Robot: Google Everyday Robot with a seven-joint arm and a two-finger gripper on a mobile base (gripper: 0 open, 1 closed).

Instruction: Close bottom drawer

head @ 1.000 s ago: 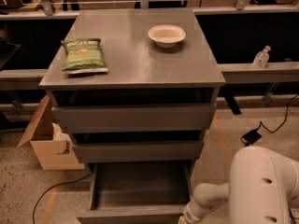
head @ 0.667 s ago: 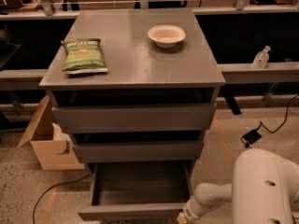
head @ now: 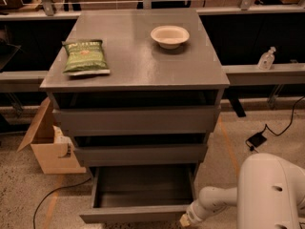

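The bottom drawer (head: 138,213) is a grey wood-grain drawer with a plain front panel. It stands pulled far out of the grey cabinet (head: 138,87), and its shallow box is empty. The two drawers above it are each out a little. My gripper (head: 185,220) is at the end of the white arm (head: 217,202), low at the frame's bottom edge, right at the right end of the drawer's front panel. Its tip is just inside the frame.
A green chip bag (head: 85,57) and a white bowl (head: 169,36) sit on the cabinet top. An open cardboard box (head: 50,147) stands on the floor to the left. A black cable and plug (head: 257,140) lie on the floor right. A sanitizer bottle (head: 266,58) stands on the right ledge.
My arm has moved a little at the right end of the drawer's front. The drawer stands a little less far out than before.
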